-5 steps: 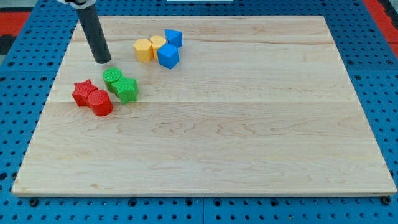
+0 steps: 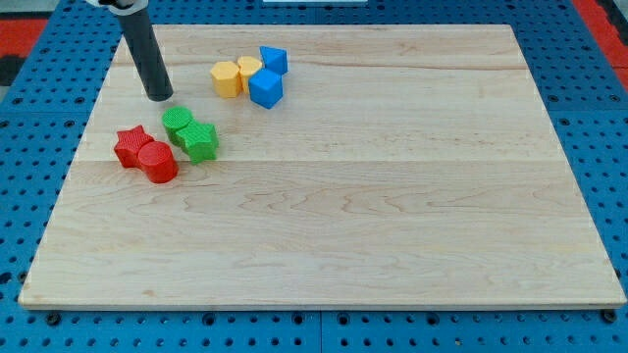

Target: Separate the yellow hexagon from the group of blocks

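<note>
The yellow hexagon [image 2: 227, 78] sits at the upper left of the board, touching a second yellow block [image 2: 249, 70] on its right. Two blue blocks adjoin that one: a blue block [image 2: 274, 59] toward the view's top and a blue cube [image 2: 265, 88] below it. My tip [image 2: 159, 97] rests on the board to the left of the yellow hexagon, a clear gap away, and above the green blocks.
A green cylinder [image 2: 178, 122] and a green star [image 2: 200, 141] touch each other below my tip. A red star [image 2: 130, 145] and a red cylinder [image 2: 157, 162] lie to their left. The wooden board [image 2: 392, 196] lies on a blue pegboard.
My tip has shifted very slightly to the left. The blocks have not moved.
</note>
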### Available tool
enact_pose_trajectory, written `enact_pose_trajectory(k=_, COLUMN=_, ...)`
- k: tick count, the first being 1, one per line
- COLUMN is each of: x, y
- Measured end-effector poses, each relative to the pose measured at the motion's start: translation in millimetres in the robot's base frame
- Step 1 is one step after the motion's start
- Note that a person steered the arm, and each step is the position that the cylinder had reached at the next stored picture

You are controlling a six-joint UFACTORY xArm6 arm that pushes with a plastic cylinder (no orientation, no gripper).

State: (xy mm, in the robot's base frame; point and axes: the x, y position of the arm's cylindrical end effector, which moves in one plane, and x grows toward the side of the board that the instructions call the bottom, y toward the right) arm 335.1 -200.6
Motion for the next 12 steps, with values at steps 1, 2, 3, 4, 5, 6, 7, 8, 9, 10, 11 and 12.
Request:
enact_pose_trajectory(k=1, x=-6, y=7)
enact_pose_trajectory(k=2, x=-19, y=26)
enact_pose_trajectory(k=3, x=-26, y=45)
enact_pose_trajectory(k=4, x=-20, y=57)
enact_pose_trajectory(k=5, x=-16, y=77)
enact_pose_trajectory(k=6, x=-8, y=85)
enact_pose_trajectory(k=7, x=10, y=96)
enact_pose_trajectory(k=8, x=2, y=146)
enact_pose_trajectory(k=9, x=-13, y=180)
enact_pose_trajectory(k=10, x=-13, y=139)
enact_pose_trajectory(k=11, x=-19, y=93)
enact_pose_trajectory(k=12, x=-19, y=58)
